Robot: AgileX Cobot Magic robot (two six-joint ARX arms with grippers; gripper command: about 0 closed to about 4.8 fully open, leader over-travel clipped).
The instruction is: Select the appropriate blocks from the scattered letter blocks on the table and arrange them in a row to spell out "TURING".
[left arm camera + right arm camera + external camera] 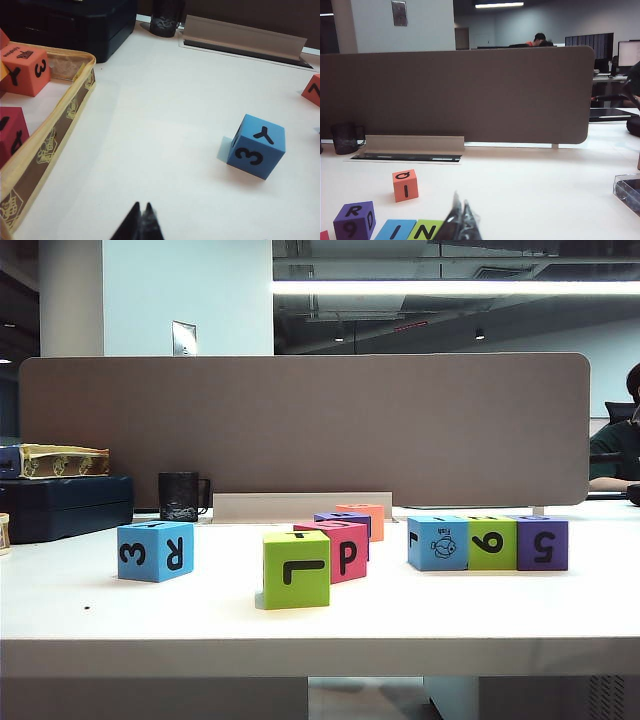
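Letter blocks are scattered on the white table (320,625). A blue block (155,551) showing 3 and R stands at the left. In the middle are a lime green one (296,569), a magenta P (340,551), a purple one (347,519) and an orange one (363,517). A blue fish block (437,542), a green one (491,542) and a purple 5 (542,542) stand in a row at the right. Neither gripper shows in the exterior view. My left gripper (142,206) is shut and empty, short of the blue block (256,146). My right gripper (460,200) is shut and empty, high above the table.
A shallow tray with a yellow patterned rim (55,137) holds an orange block (24,69) and a magenta one (11,132). A dark mug (182,496), a navy case (65,505) and the grey-brown divider (300,430) stand at the back. A clear container (627,192) lies at the right.
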